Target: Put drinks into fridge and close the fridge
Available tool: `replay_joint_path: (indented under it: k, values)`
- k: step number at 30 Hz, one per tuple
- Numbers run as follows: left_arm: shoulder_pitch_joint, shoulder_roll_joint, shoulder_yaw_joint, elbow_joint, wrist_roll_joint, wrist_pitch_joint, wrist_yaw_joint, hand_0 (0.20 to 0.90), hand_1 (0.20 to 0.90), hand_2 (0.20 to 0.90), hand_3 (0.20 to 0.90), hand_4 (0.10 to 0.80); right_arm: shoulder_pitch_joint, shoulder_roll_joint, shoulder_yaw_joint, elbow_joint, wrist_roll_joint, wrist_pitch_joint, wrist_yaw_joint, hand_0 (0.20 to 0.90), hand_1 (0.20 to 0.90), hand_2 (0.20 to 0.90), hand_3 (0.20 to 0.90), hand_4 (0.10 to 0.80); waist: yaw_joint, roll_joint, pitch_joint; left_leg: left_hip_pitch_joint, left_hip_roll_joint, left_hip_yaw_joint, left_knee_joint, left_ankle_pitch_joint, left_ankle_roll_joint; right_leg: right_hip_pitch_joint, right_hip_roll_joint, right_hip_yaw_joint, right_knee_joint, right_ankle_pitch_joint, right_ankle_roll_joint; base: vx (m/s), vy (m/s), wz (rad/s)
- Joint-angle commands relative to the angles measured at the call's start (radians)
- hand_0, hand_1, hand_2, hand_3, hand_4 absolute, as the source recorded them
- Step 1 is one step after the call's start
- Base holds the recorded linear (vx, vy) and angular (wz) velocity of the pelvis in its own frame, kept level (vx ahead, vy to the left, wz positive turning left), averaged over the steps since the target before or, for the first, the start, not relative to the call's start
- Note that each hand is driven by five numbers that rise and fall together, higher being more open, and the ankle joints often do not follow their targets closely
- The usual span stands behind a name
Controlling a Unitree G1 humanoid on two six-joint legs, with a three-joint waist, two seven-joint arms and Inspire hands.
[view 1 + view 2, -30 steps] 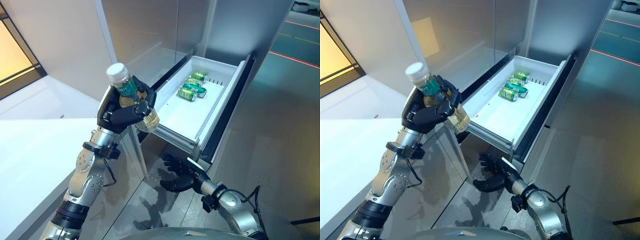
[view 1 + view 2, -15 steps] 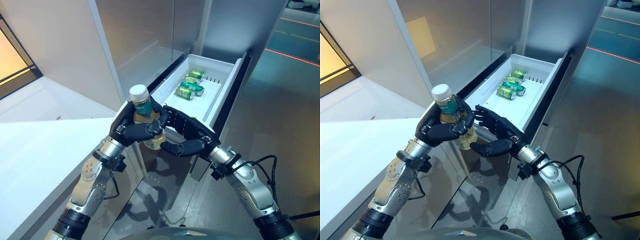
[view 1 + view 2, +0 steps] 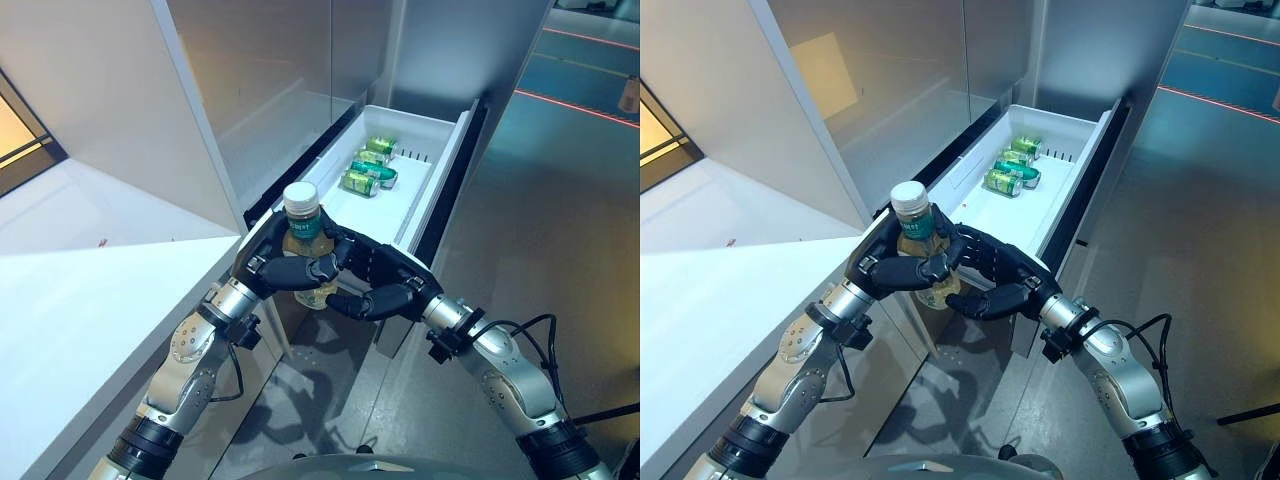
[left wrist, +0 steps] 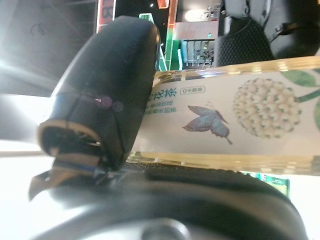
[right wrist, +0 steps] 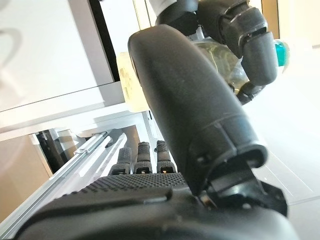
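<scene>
A clear bottle (image 3: 303, 222) of yellowish drink, with a white cap and teal label, is held upright by my left hand (image 3: 283, 272), whose fingers curl round its middle. It hangs just before the near end of the open white fridge drawer (image 3: 447, 160). My right hand (image 3: 386, 287) is up against the bottle's far side and lower part, fingers spread and only loosely bent, thumb under it. The left wrist view shows the bottle (image 4: 225, 117) lying across the palm under the thumb (image 4: 110, 85). Several green cans (image 3: 364, 172) lie at the drawer's far end.
A white counter (image 3: 80, 300) runs along the left. The fridge's steel front (image 3: 250, 90) rises behind the drawer. Grey floor (image 3: 560, 200) lies to the right of the drawer and below my arms.
My left hand has brought the bottle down and toward the drawer's near end. My right hand has risen from below the drawer to meet the bottle. The camera shifted slightly.
</scene>
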State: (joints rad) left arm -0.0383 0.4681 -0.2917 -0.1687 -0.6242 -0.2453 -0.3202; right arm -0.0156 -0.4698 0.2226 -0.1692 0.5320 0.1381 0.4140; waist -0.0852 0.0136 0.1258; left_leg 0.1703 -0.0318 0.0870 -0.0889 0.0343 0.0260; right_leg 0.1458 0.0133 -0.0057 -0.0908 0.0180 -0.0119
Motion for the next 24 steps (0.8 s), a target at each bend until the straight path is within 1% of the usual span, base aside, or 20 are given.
replay_joint_path:
  k: [1, 5, 10, 14, 17, 18, 21, 24]
  values:
    - [-0.209, -0.057, -0.044, -0.015, -0.004, -0.208, -0.004, 0.3, 0.3, 0.3, 0.2, 0.1, -0.108, 0.04, 0.024, -0.102, 0.076, -0.034, 0.033, 0.9, 0.9, 0.9, 0.9, 0.8, -0.001, -0.016, -0.083, 0.004, -0.027, 0.01, 0.008, -0.094, 0.025, -0.046, 0.02, 0.013, 0.068, -0.038, 0.067, 0.0, 0.0, 0.0]
    - [-0.227, -0.061, -0.063, -0.015, 0.01, -0.243, 0.029, 0.3, 0.3, 0.3, 0.2, 0.1, -0.124, 0.03, 0.028, -0.097, 0.061, -0.04, 0.03, 0.9, 0.9, 0.9, 0.9, 0.8, -0.002, -0.024, -0.085, 0.0, -0.029, 0.004, 0.009, -0.095, 0.027, -0.051, 0.023, 0.02, 0.069, -0.037, 0.067, 0.0, 0.0, 0.0]
    - [-0.227, -0.07, -0.066, -0.02, 0.022, -0.258, 0.028, 0.3, 0.3, 0.3, 0.2, 0.1, -0.137, 0.026, 0.027, -0.111, 0.07, -0.028, 0.021, 0.9, 0.9, 0.9, 0.9, 0.8, -0.002, -0.03, -0.083, 0.0, -0.03, 0.0, 0.012, -0.098, 0.03, -0.052, 0.027, 0.029, 0.072, -0.038, 0.064, 0.004, -0.009, -0.04]
    - [-0.233, -0.07, -0.077, -0.029, 0.044, -0.263, 0.06, 0.3, 0.3, 0.3, 0.2, 0.1, -0.141, 0.032, 0.039, -0.122, 0.108, 0.008, 0.026, 0.9, 0.9, 0.9, 0.9, 0.8, -0.004, -0.037, -0.087, -0.003, -0.03, 0.001, 0.012, -0.101, 0.033, -0.056, 0.032, 0.042, 0.069, -0.036, 0.067, -0.008, -0.024, -0.06]
    - [-0.233, -0.066, -0.078, -0.031, 0.067, -0.283, 0.086, 0.3, 0.3, 0.3, 0.2, 0.1, -0.144, 0.031, 0.046, -0.135, 0.135, 0.041, 0.04, 0.9, 0.9, 0.9, 0.9, 0.8, -0.009, -0.04, -0.09, -0.006, -0.029, 0.006, 0.009, -0.099, 0.033, -0.062, 0.037, 0.052, 0.069, -0.031, 0.069, -0.002, -0.016, -0.08]
    - [-0.228, -0.069, -0.077, -0.037, 0.1, -0.306, 0.115, 0.3, 0.3, 0.3, 0.2, 0.1, -0.142, 0.035, 0.054, -0.142, 0.166, 0.077, 0.05, 0.9, 0.9, 0.9, 0.9, 0.8, -0.011, -0.04, -0.089, -0.006, -0.029, 0.009, 0.01, -0.096, 0.033, -0.064, 0.039, 0.056, 0.07, -0.028, 0.069, 0.01, -0.013, -0.11]
    - [-0.214, -0.068, -0.06, -0.031, 0.117, -0.319, 0.134, 0.3, 0.3, 0.3, 0.2, 0.1, -0.125, 0.042, 0.059, -0.137, 0.177, 0.097, 0.081, 0.9, 0.9, 0.9, 0.9, 0.8, -0.007, -0.044, -0.09, -0.004, -0.029, 0.006, 0.013, -0.094, 0.032, -0.061, 0.039, 0.056, 0.07, -0.024, 0.069, 0.027, -0.02, -0.13]
    - [-0.212, -0.063, -0.055, -0.024, 0.114, -0.326, 0.151, 0.3, 0.3, 0.3, 0.2, 0.1, -0.114, 0.038, 0.061, -0.13, 0.181, 0.098, 0.101, 0.9, 0.9, 0.9, 0.9, 0.8, -0.003, -0.048, -0.09, -0.004, -0.03, 0.004, 0.015, -0.093, 0.031, -0.059, 0.036, 0.051, 0.068, -0.022, 0.069, 0.015, -0.018, -0.05]
